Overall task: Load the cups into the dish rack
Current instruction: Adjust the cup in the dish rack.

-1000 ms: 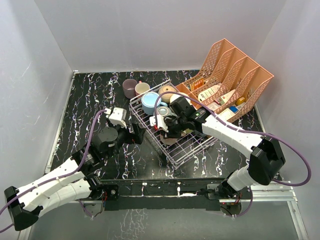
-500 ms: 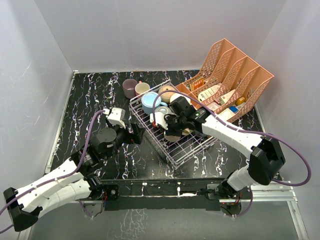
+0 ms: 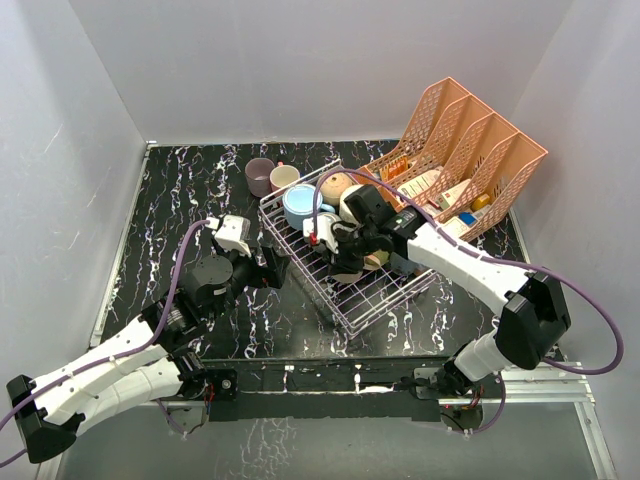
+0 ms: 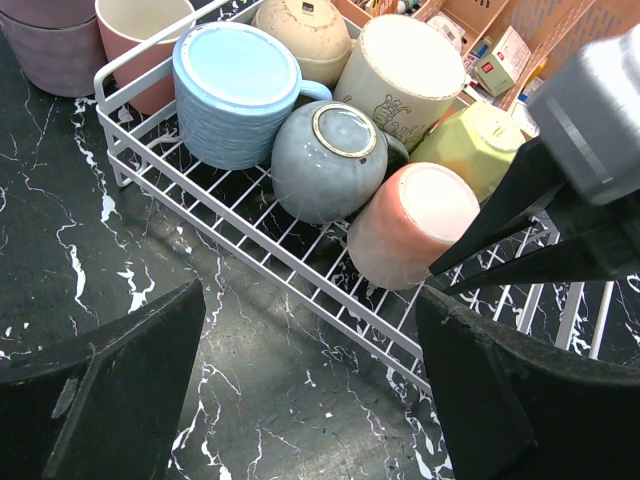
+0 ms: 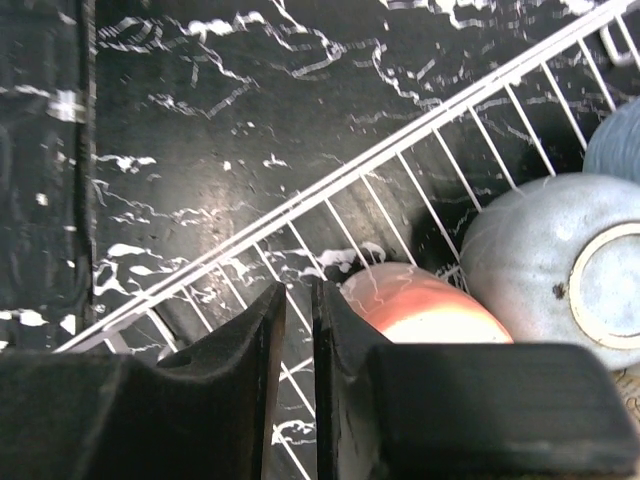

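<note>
cups [image 4: 325,160] in dish rack [image 4: 232,216], right claw [image 5: 300,296] closed above them

Nine cups [image 3: 300,205], one dish rack [image 3: 375,295], one lattice organiser [image 3: 470,150].
Seven sit in the dish rack: a light blue cup [image 4: 235,95], a tan cup [image 4: 305,30], a cream cup [image 4: 405,70], a grey-blue cup [image 4: 325,165], a yellow-green cup [image 4: 480,140], a salmon-pink cup [image 4: 410,225] and a dark blue-grey cup. Two stand outside it on the table [image 4: 60,260], upper left of the left wrist view: a mauve cup [image 4: 50,50] and a dusty-pink cup [image 4: 140,40].
</note>
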### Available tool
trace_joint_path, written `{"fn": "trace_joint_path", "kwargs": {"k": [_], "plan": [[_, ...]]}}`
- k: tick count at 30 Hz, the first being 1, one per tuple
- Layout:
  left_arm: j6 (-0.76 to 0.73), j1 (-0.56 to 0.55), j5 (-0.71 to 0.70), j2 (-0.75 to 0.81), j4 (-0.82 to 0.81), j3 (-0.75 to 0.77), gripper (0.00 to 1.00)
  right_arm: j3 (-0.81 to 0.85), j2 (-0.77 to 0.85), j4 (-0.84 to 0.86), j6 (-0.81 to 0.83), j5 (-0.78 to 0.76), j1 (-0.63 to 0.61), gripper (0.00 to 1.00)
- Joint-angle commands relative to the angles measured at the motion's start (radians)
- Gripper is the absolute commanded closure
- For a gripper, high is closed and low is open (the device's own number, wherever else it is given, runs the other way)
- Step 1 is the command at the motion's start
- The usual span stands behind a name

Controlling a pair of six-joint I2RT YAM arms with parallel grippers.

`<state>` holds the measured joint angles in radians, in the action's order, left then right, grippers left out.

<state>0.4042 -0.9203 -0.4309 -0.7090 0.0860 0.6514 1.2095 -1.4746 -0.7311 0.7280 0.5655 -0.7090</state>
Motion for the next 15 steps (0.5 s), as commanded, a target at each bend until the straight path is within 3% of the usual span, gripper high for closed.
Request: {"fn": "trace_joint_path", "kwargs": {"k": [1,8,15], "plan": [[-0.002,-0.005,-0.014,0.006,-0.005,0.023,0.16,0.076,0.013,-0.026,-0.001,0.199,0.033,0.79],[-0.006,-0.005,-0.007,-0.02,-0.018,0.031,0.16,0.046,0.054,-0.029,0.006,0.329,0.106,0.78],[-0.009,-0.005,0.003,-0.045,-0.031,0.039,0.16,-0.024,0.14,0.014,0.0,0.463,0.262,0.77]]}}
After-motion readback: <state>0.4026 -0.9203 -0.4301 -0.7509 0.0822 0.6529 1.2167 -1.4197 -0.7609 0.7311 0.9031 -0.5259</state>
